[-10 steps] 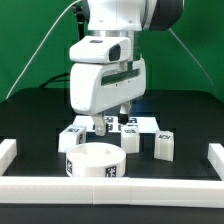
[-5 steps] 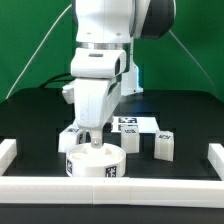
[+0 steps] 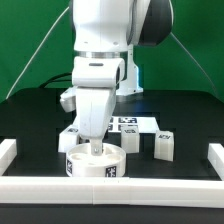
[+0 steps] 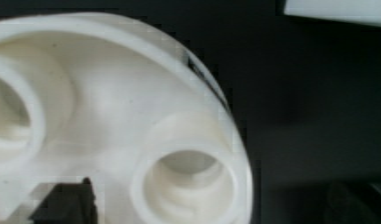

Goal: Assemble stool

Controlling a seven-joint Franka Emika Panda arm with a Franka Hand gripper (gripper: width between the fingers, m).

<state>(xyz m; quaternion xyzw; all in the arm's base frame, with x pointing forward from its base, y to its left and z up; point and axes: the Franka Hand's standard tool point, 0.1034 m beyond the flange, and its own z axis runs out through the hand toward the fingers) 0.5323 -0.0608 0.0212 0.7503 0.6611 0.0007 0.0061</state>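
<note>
The round seat point(image 3: 92, 163) lies flat on the black table point(image 3: 190, 125), near the front, just behind the white wall point(image 3: 110, 187). The gripper point(image 3: 94, 146) hangs low, right over the top of the seat. It is so close that it may be touching, but I cannot tell for sure.

Blocky white legs stand behind the seat. One leg point(image 3: 71, 137) is toward the exterior view's left, partly hidden by the arm. A second leg point(image 3: 130, 141) and a third leg point(image 3: 163, 144) stand toward the exterior view's right. The marker board point(image 3: 131, 122) lies flat farther back.

In the wrist view the seat point(image 4: 116, 100) fills most of the picture, and a round hole point(image 4: 180, 176) shows in it. A dark finger point(image 4: 66, 202) pokes in at the edge. The fingers are spread apart, not squeezed on anything.

I think the robot is working at the seat now, maybe getting hold of the seat. Next it needs to close its fingers on the seat and move it
</note>
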